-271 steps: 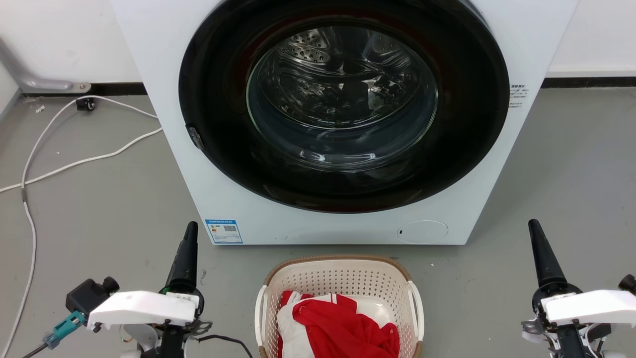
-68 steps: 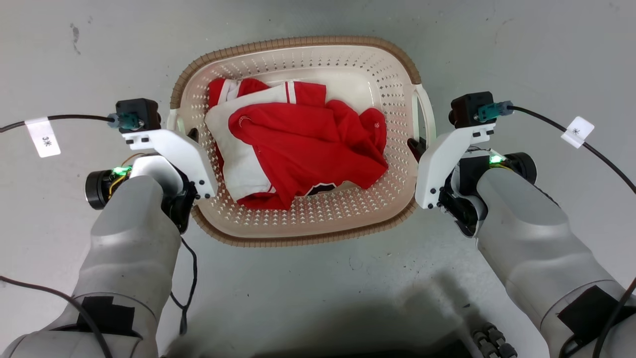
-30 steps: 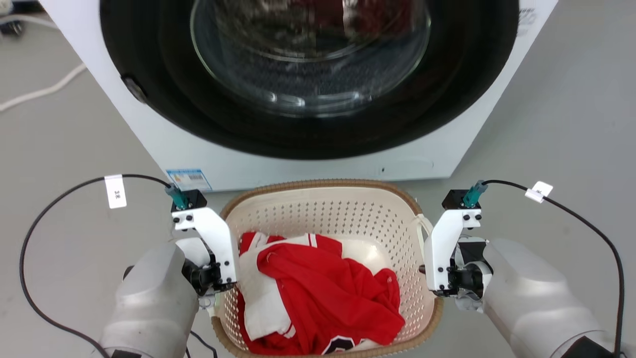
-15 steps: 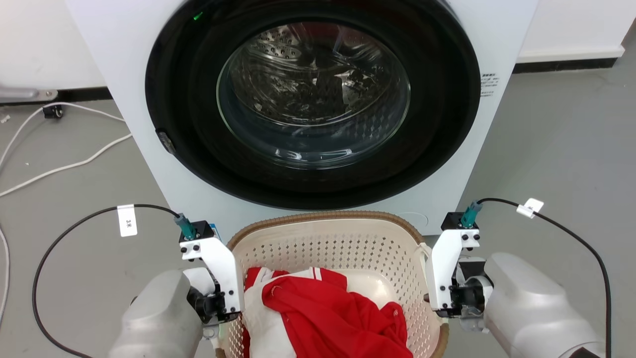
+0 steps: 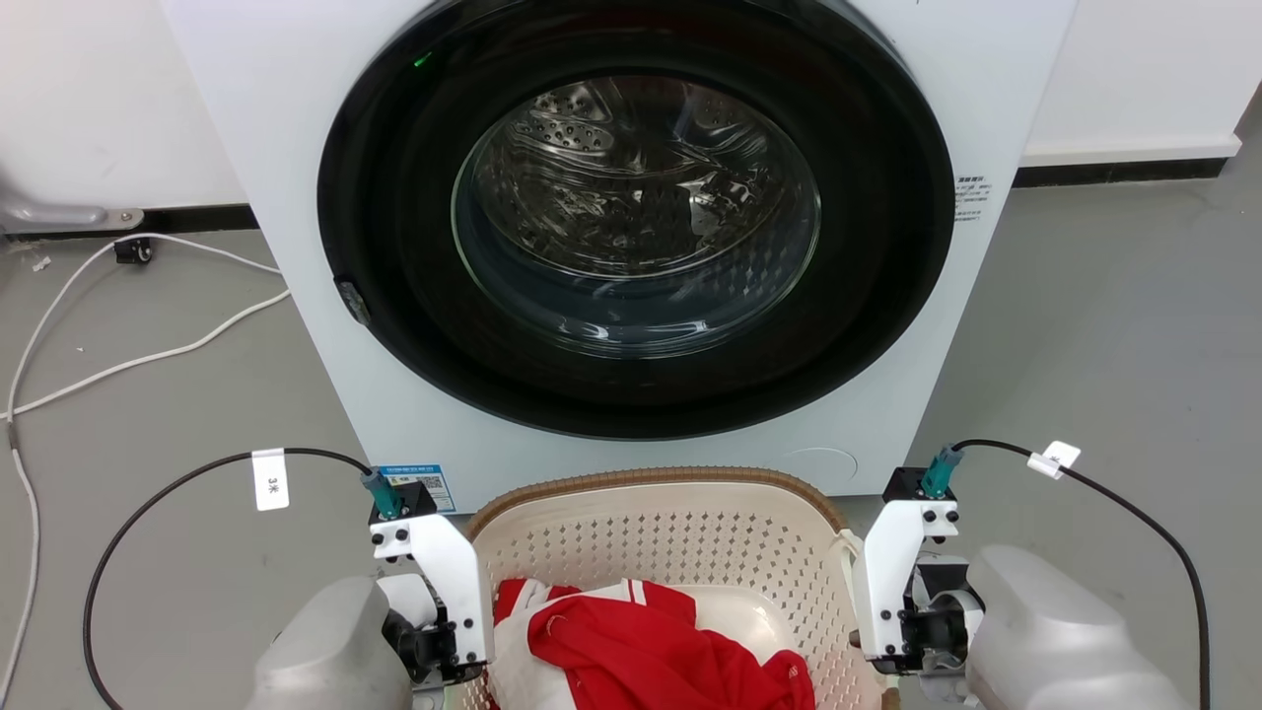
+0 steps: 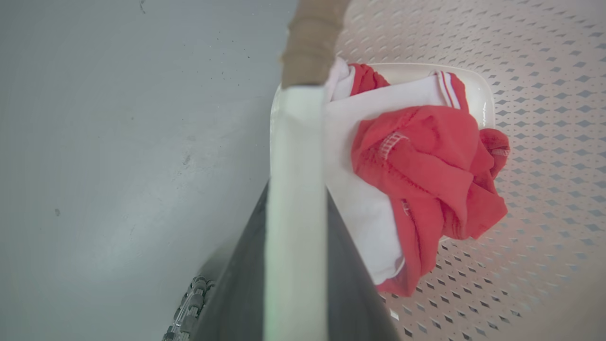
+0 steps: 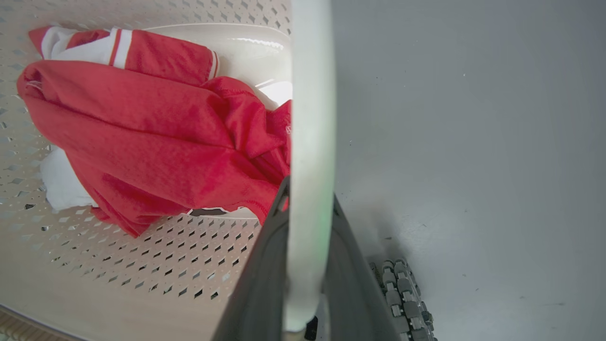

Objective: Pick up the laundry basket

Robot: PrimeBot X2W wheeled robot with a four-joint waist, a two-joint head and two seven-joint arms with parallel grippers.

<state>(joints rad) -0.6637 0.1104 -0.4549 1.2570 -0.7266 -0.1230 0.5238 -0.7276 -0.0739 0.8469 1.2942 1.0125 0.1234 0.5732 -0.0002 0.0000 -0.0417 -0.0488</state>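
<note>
The laundry basket (image 5: 651, 480) is cream with a brown woven-look rim and hangs between my two arms at the bottom middle of the head view. A red and white garment (image 5: 641, 651) lies in it. My left gripper (image 6: 296, 199) is shut on the basket's white left handle (image 6: 296, 142), which runs up between its dark fingers. My right gripper (image 7: 310, 199) is shut the same way on the white right handle (image 7: 310, 94). In the head view the white camera mounts hide both grippers' fingers. The perforated basket wall (image 6: 521, 71) (image 7: 142, 265) and the garment (image 6: 426, 166) (image 7: 142, 123) show beside each handle.
A white washing machine (image 5: 986, 79) with a dark round glass door stands just beyond the basket's far rim. A white cable (image 5: 148, 355) trails over the grey floor at the left. Rollers of my base (image 7: 402, 293) show below the right gripper.
The head camera has tilted up from looking down on the basket to facing the washing machine. Both grippers, free at the sides 9 s ago, now hold the handles.
</note>
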